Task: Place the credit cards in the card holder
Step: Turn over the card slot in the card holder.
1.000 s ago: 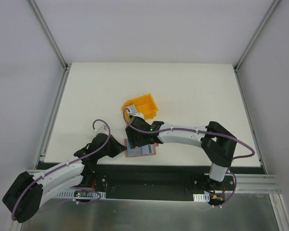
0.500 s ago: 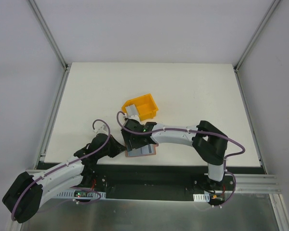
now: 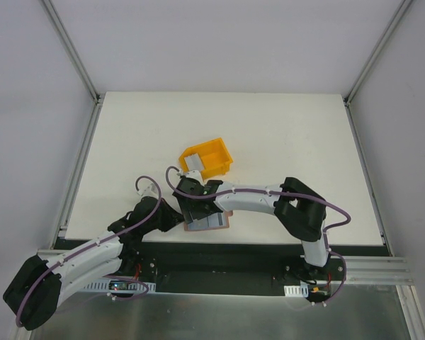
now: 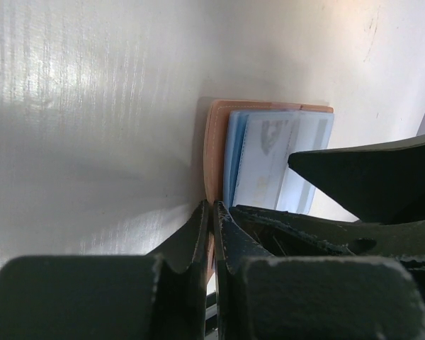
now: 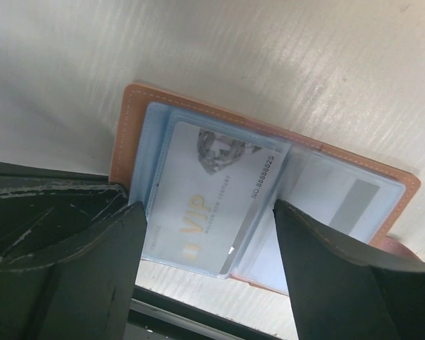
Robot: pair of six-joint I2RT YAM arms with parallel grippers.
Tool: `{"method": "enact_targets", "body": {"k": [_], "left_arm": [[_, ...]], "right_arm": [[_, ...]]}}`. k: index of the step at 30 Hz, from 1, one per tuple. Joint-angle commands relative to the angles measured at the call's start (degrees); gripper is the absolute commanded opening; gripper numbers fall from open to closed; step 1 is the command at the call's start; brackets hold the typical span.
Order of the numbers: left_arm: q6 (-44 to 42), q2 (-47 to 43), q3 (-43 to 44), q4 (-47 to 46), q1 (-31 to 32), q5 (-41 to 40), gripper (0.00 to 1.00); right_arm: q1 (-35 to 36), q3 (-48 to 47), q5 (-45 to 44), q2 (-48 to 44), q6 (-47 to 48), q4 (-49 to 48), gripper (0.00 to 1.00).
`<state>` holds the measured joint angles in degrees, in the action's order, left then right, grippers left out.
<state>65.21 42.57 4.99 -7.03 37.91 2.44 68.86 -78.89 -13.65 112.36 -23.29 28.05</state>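
Note:
The brown card holder (image 3: 211,222) lies open near the table's front edge. My left gripper (image 3: 179,219) is shut on its left edge (image 4: 214,142), the jaws pinched on the leather. A pale credit card marked VIP (image 5: 212,191) lies in a clear sleeve of the holder (image 5: 125,134), and a second card with a grey stripe (image 5: 343,202) lies in the sleeve to its right. My right gripper (image 5: 209,237) hovers open just above the VIP card, a finger on either side, holding nothing. Another pale card (image 3: 193,164) lies in the yellow bin.
The yellow plastic bin (image 3: 214,154) stands just behind the holder, close to the right arm's wrist. The table's front edge (image 5: 198,312) and a black rail run right beside the holder. The left gripper's dark body (image 5: 42,205) lies against the holder's left side.
My right gripper has moved lower, over the open holder, and its jaws have spread wider. The left gripper and the holder have stayed in place.

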Motion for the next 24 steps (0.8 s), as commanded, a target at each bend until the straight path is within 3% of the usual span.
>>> {"method": "enact_targets", "body": {"k": [1, 24], "left_arm": [[0.71, -1.17, -0.69, -0.80, 0.50, -0.77, 0.00], [0.97, -1.17, -2.27, -0.80, 0.50, -0.94, 0.00]], "right_arm": [[0.84, -1.70, -4.97, -0.56, 0.79, 3.85, 0.75], [1.80, -1.35, -12.02, -6.36, 1.58, 9.65, 0.72]]}}
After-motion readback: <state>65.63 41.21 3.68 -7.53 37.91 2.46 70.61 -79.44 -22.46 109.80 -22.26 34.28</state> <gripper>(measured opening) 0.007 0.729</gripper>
